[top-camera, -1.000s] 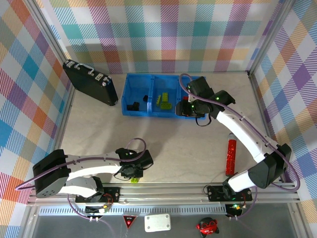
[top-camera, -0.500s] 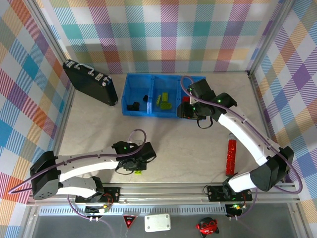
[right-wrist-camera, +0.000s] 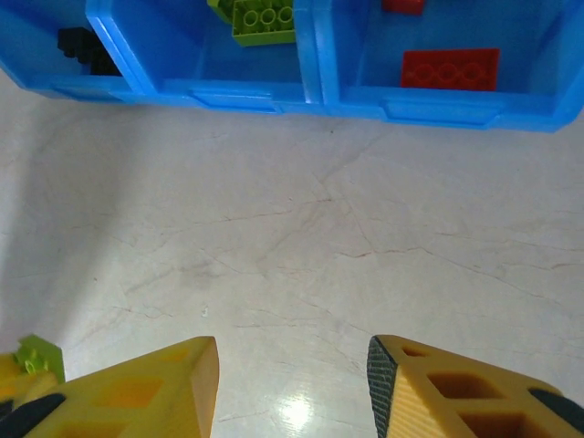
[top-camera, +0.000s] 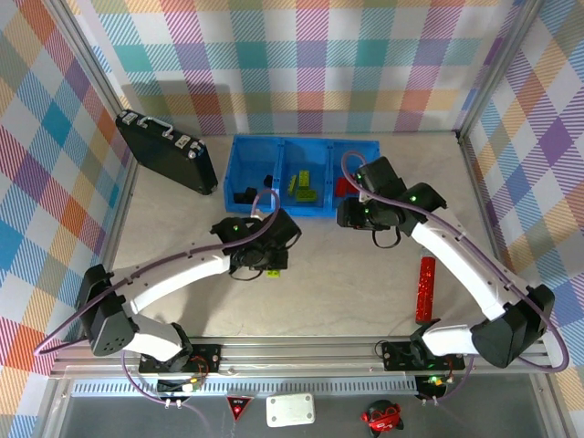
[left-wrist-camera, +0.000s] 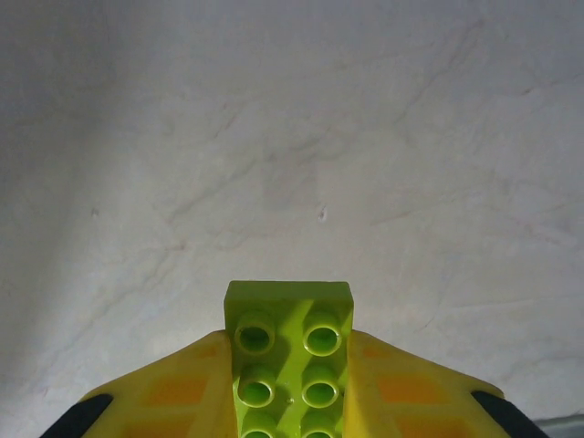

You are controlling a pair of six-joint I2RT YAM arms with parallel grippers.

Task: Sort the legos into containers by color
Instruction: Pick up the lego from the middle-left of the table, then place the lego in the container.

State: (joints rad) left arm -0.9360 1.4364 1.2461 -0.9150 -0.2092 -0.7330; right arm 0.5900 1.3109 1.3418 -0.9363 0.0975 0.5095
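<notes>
My left gripper point(top-camera: 269, 270) is shut on a lime-green lego point(top-camera: 272, 277) and holds it above the table, a little in front of the blue containers point(top-camera: 278, 208). In the left wrist view the studded lego point(left-wrist-camera: 290, 351) sits clamped between both yellow fingers point(left-wrist-camera: 187, 388). My right gripper point(top-camera: 345, 217) hangs open and empty just in front of the right compartment, its gripper point(right-wrist-camera: 292, 365) over bare tabletop. The containers point(right-wrist-camera: 237, 96) hold black cubes point(right-wrist-camera: 82, 46) on the left, green bricks point(right-wrist-camera: 265, 20) in the middle and red bricks point(right-wrist-camera: 450, 68) on the right.
A black case point(top-camera: 166, 151) with metal latches lies at the far left beside the bin. A long red stick point(top-camera: 425, 287) lies on the right, near the right arm. Plaid walls close in the table on three sides.
The left gripper lifted the green lego from near the front edge and carried it toward the bin. The right gripper shifted only slightly, in front of the right compartment.
</notes>
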